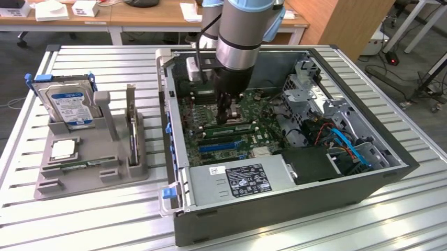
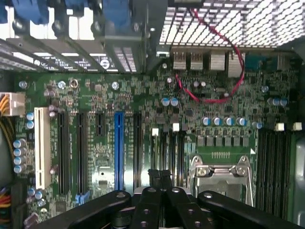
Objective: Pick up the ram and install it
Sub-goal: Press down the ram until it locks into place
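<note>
Gripper (image 1: 225, 111) low inside case (image 1: 391, 172), fingers (image 2: 157, 177) pressed together, holding nothing. Ram (image 1: 227, 127) sits in slot on board (image 2: 143, 100), just below. Hard push could crack board.

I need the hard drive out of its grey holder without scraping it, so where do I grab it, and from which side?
Take the hard drive by its upper part, probably from straight above. It stands on edge in the grey holder, whose walls cover its lower end, leaving both broad flat faces free near the top.
</note>
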Controlling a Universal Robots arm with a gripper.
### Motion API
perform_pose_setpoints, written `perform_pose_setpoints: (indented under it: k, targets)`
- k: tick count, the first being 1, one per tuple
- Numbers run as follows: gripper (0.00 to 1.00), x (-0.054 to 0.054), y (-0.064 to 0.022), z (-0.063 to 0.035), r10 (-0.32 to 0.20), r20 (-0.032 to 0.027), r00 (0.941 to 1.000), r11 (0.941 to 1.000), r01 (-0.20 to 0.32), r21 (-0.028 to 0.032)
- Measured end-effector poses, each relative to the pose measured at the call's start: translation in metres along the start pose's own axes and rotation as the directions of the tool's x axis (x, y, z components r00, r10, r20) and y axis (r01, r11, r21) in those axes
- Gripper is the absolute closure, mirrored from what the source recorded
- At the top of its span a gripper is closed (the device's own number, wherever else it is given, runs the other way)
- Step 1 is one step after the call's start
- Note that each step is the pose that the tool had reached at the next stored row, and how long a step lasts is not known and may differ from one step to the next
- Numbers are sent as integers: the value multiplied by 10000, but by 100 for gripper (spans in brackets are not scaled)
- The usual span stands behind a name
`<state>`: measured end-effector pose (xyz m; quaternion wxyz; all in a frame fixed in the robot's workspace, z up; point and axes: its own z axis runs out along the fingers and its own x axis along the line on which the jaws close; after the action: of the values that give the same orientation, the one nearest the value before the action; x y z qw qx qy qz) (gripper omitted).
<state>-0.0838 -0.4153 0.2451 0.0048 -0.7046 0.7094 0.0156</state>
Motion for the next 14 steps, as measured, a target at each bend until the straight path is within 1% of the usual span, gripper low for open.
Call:
perform_pose_setpoints:
  k: [10,14]
  targets:
    - [91,-1,-159,-3,1,0,10000,10000,-1,0]
    - [91,-2,-248,-4,0,0,10000,10000,0,0]
